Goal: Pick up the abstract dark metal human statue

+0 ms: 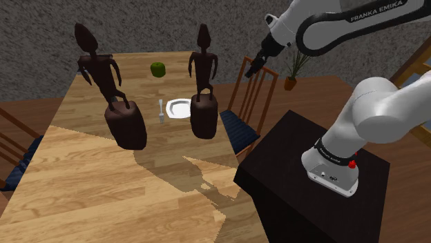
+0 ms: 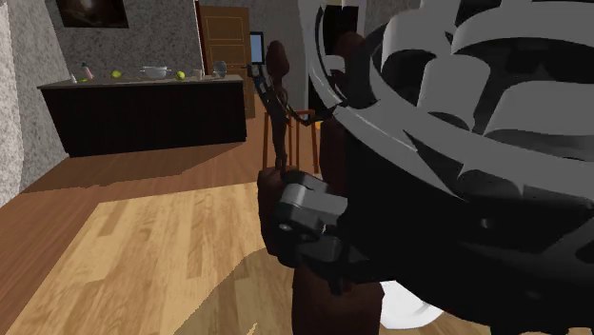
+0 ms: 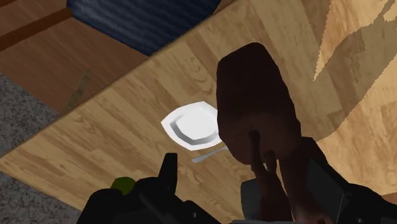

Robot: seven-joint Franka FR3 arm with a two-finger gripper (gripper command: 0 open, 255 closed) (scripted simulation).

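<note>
Two alike dark brown human statues on block bases stand on the wooden table (image 1: 90, 186). One statue (image 1: 117, 96) is toward the shoulder view's left, the other statue (image 1: 204, 86) nearer the table's right edge. My gripper (image 1: 254, 67) hangs in the air to the right of that nearer statue, at about chest height, over a chair. Seen from the wrist, its fingers (image 3: 168, 173) stand apart and open, and the nearer statue (image 3: 254, 108) rises between them, untouched. The thin figure of a statue (image 2: 276, 105) shows in the second exterior view behind the arm's large grey bulk.
A white plate (image 1: 179, 108) with a fork (image 1: 161, 110) lies between the statues, with a green fruit (image 1: 158, 69) farther back. A wooden chair with a blue cushion (image 1: 242, 128) stands at the table's right edge beside my black stand (image 1: 290, 179). A dark counter (image 2: 143, 114) lines the far wall.
</note>
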